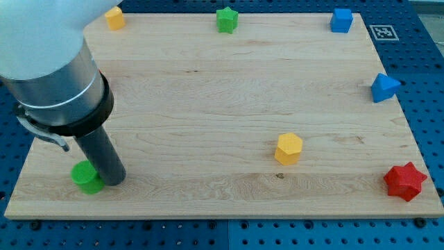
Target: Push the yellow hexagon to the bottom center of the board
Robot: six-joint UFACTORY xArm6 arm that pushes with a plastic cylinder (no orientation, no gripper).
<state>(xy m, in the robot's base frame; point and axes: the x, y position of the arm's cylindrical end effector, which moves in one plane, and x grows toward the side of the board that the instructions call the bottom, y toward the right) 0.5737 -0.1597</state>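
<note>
The yellow hexagon (288, 148) sits on the wooden board (208, 90), right of centre in the lower half. My tip (114, 180) is far to its left, near the board's bottom left corner, touching the right side of a green block (85, 177). The rod rises up and left into the large grey arm body (48, 69).
A second yellow block (114, 17) is at the top left, a green star (226, 19) at the top centre, a blue cube (341, 20) at the top right. A blue block (383, 87) is at the right edge. A red star (405, 181) is at the bottom right.
</note>
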